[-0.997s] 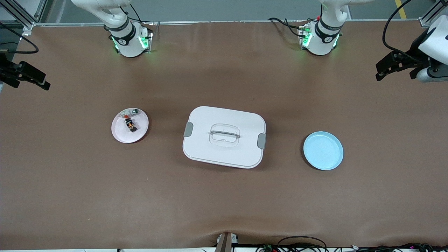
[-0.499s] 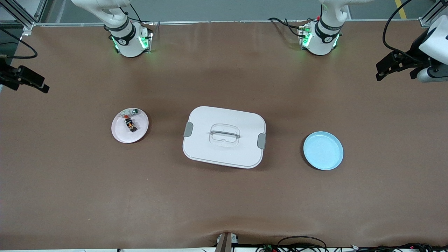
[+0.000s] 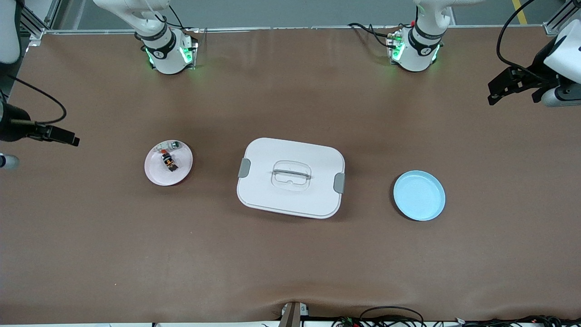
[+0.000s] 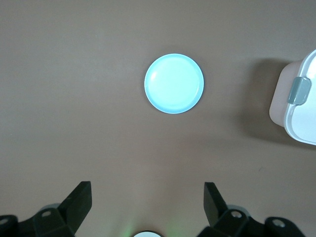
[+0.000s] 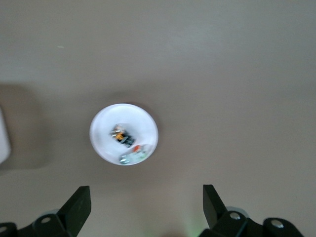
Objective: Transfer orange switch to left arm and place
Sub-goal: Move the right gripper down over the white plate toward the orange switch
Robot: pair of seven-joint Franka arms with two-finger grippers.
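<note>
orange switch (image 3: 168,160) on pink plate (image 3: 156,175); both arms' jaws wide, holding nothing.

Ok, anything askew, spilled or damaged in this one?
Nothing stands out. The orange switch lies on the pink plate beside a small clear part; the box is latched, and the blue plate sits flat.

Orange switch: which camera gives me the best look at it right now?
The front view: the orange switch lies sharp on the pink plate, beside a clear part. The right wrist view shows it blurred. The left wrist view misses it, showing only the blue plate and box.
</note>
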